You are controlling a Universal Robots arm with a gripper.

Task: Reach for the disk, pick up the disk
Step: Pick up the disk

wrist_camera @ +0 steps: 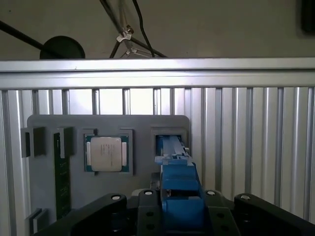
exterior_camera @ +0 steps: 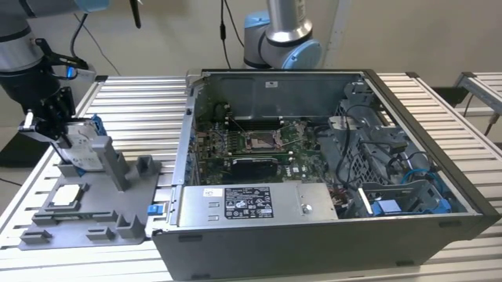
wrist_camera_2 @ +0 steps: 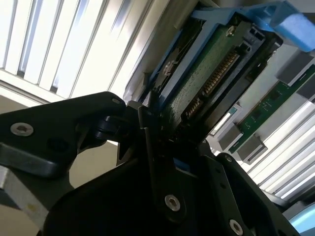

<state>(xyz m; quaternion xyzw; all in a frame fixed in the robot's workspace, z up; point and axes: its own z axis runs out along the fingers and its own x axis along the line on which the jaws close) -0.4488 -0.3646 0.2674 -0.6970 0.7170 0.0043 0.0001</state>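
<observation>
Now gripped: the disk stands on edge at its fixture slot

Exterior view: at the exterior view's left, the arm's end effector (exterior_camera: 59, 126) reaches down over a grey fixture tray (exterior_camera: 102, 220) lying on a slatted metal table (exterior_camera: 141, 111). It is closed on the disk (exterior_camera: 80, 144), a silver-grey drive with a white label and blue rails. The disk is held upright on its narrow edge, just beside a grey upright post (exterior_camera: 110, 158) of the tray. An open computer case (exterior_camera: 314, 247) sits just beside the tray, toward the exterior view's right. A processor chip (exterior_camera: 69, 194) lies flat in its own recess, nearer the camera.

Second wrist view: seen close from behind the end effector (wrist_camera_2: 167, 130), the disk (wrist_camera_2: 206, 73) shows its green circuit board and a row of connector pins, with blue rails along its sides. The black fingers (wrist_camera_2: 150, 142) clamp one end with no gap visible (a narrow hold, probably because only that end stands free of the holder).

First wrist view: the camera looks straight down the disk (wrist_camera: 179, 189), blue rail uppermost. Its far end meets a rectangular slot (wrist_camera: 170, 135) in the tray, beside the processor chip (wrist_camera: 106, 153) and a memory stick (wrist_camera: 61, 172). Whether that end sits in the slot or hangs just above it cannot be told. The upright pose likely suits a straight lift out of the slot.
</observation>
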